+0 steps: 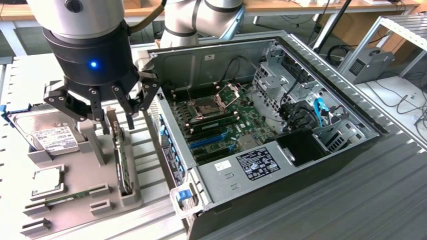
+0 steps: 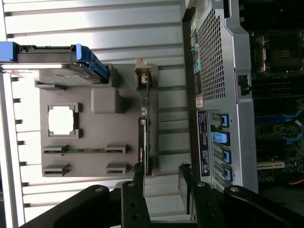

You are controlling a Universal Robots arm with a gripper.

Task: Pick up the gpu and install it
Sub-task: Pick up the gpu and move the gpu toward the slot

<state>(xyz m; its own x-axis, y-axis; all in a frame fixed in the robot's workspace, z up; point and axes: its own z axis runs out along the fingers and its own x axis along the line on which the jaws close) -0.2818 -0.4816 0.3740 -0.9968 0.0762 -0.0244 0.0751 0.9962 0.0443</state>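
The gpu [image 1: 120, 157] stands on edge in a slot of the grey holder [image 1: 83, 167], with its green board and silver bracket facing up. My gripper [image 1: 115, 121] hangs open just above it, with one finger on each side of the card's top edge, and grips nothing. In the wrist view the gpu [image 2: 145, 123] appears as a thin edge-on strip. The open gripper [image 2: 161, 183] is at its near end, and one finger [image 2: 138, 183] lines up with the card. The open computer case [image 1: 320, 107] lies at the exterior view's right, its blue expansion slots [image 1: 207, 141] exposed.
The holder [image 2: 95, 161] also carries a hard drive [image 1: 48, 134] in a blue frame, a square processor [image 1: 47, 180] and a narrow memory stick [image 1: 67, 197]. The case wall [image 2: 223, 85] stands close beside the holder. A ribbed metal table [image 1: 373, 200] lies underneath.
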